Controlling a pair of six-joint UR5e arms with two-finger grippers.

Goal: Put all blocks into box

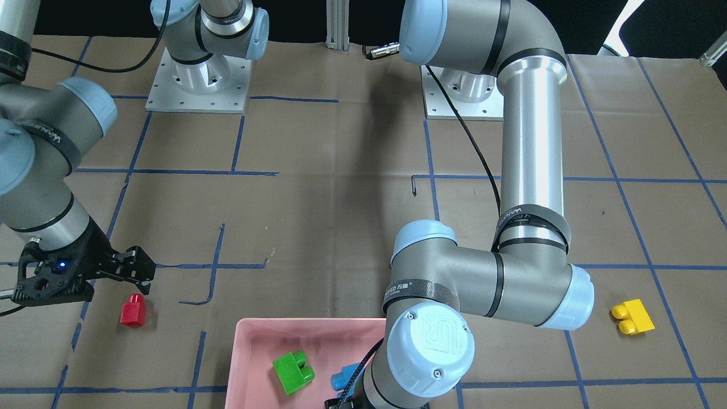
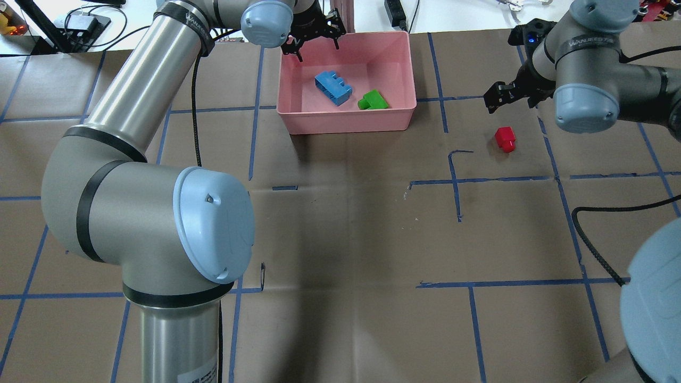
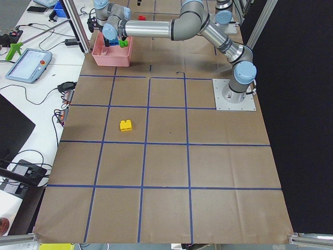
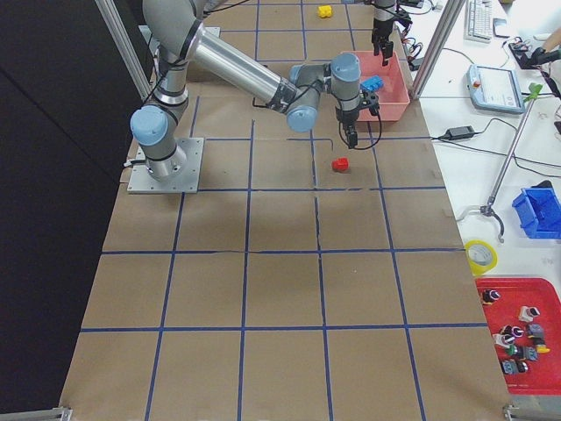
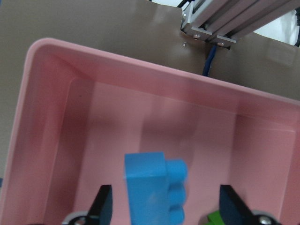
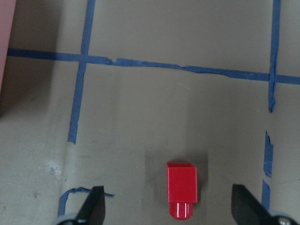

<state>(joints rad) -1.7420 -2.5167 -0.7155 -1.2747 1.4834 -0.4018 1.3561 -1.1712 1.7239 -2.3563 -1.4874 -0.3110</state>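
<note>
Here's the table (image 2: 340, 239), wrapped in brown paper (image 2: 372, 330) and ruled into squares by blue tape lines (image 2: 524, 283). The pink box (image 2: 348, 118) sits flat on it at the edge far from the robot. On the robot's right lies the red block (image 2: 504, 138), tipped on its side with its stud toward the robot, well apart from the box. Far off on the robot's left, the yellow block (image 1: 632, 317) rests alone on the paper, studs pointing sideways toward the box. Two metal base plates (image 1: 199, 96) sit at the robot's edge.
</note>
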